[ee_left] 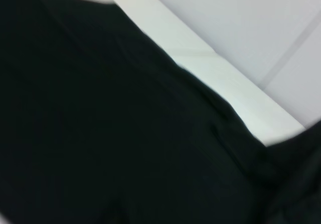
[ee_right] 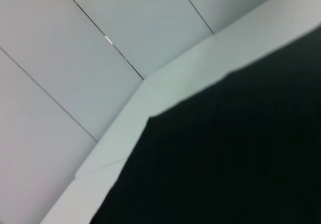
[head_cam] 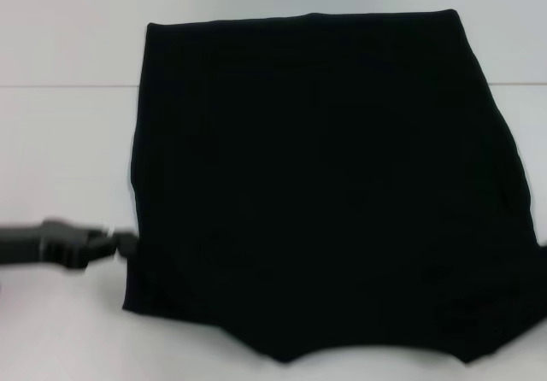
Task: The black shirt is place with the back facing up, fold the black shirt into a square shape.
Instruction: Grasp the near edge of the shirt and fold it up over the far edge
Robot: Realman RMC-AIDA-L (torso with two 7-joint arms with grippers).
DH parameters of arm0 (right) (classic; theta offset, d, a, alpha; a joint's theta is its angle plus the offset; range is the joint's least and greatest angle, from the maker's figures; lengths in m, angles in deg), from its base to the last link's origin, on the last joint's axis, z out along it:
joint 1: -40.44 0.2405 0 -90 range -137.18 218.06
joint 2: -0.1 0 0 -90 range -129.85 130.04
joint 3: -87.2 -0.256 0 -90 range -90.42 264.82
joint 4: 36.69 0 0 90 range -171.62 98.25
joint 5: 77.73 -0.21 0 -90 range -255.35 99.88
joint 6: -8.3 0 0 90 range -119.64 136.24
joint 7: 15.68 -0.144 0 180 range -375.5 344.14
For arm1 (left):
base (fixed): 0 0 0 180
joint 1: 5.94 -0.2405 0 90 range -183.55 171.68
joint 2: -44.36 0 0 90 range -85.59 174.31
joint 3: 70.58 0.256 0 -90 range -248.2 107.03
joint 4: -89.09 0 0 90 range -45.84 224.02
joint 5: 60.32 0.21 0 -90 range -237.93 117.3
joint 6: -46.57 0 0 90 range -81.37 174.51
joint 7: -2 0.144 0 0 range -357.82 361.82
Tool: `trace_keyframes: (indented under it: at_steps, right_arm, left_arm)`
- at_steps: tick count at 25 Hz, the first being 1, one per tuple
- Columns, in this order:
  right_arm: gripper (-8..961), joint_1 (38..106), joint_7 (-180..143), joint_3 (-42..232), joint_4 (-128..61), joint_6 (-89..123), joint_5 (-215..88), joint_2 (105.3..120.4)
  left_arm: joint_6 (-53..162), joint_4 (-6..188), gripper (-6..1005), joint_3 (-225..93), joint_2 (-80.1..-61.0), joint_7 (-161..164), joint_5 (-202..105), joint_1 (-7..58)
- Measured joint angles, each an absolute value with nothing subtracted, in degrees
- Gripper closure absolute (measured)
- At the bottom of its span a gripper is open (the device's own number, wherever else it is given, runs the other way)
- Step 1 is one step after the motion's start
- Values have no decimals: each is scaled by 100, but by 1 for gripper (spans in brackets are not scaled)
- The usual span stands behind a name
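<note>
The black shirt (head_cam: 325, 184) fills most of the head view, and its near edge, closest to the camera, is uneven: it dips to a point low in the middle and again toward the right, where the picture's border cuts it off. The cloth is spread over a white table (head_cam: 60, 150) with its near part held up, its far edge straight and its sides running down to the near hem, so it already reads as a rough, wide block with no sleeves or neckline to be made out. The fabric is so dark that folds and layers are hard to tell. The left gripper (head_cam: 126, 244) reaches in low from the left side, its tip at the shirt's left edge near the front corner; its fingers are nearly together, pinching the cloth. The left wrist view shows only dark cloth (ee_left: 110, 133) against the pale table edge, and the right wrist view shows a corner of the shirt (ee_right: 225, 158) on the table. The right gripper itself appears in none of the views.
</note>
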State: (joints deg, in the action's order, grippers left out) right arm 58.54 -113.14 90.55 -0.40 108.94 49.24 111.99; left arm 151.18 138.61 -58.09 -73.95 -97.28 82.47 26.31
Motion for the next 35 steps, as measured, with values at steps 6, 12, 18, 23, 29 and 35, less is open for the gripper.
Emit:
trace_keyframes:
  at_steps: [6,12,18,23,29,35]
  right_arm:
    - [918,6834,-11463,9171,-320,9523,4937,11330]
    - [917,7645,-11423,9649,-1060,7716,4934,11278]
    - [917,8382,-11470,9963,-1366,6287,4915,11351]
    - [917,8904,-11483,10022,-1669,5246,4908,11359]
    - [917,9286,-11496,10232,-1746,4407,4907,11361]
    - [918,9471,-11499,10399,-1756,4041,4894,11374]
  left_arm:
    - [13396,13005,966,-5752,-7124,-9951,8160,3532]
    - [11249,12387,966,-5533,-7096,-9966,8153,4043]
    - [9702,11977,966,-5235,-7175,-9903,8042,4430]
    - [8744,11807,966,-4821,-7278,-9810,7887,4663]
    - [7725,11709,972,-4431,-7382,-9766,7837,4893]
    - [7318,11493,950,-4402,-7321,-9292,7234,4952]
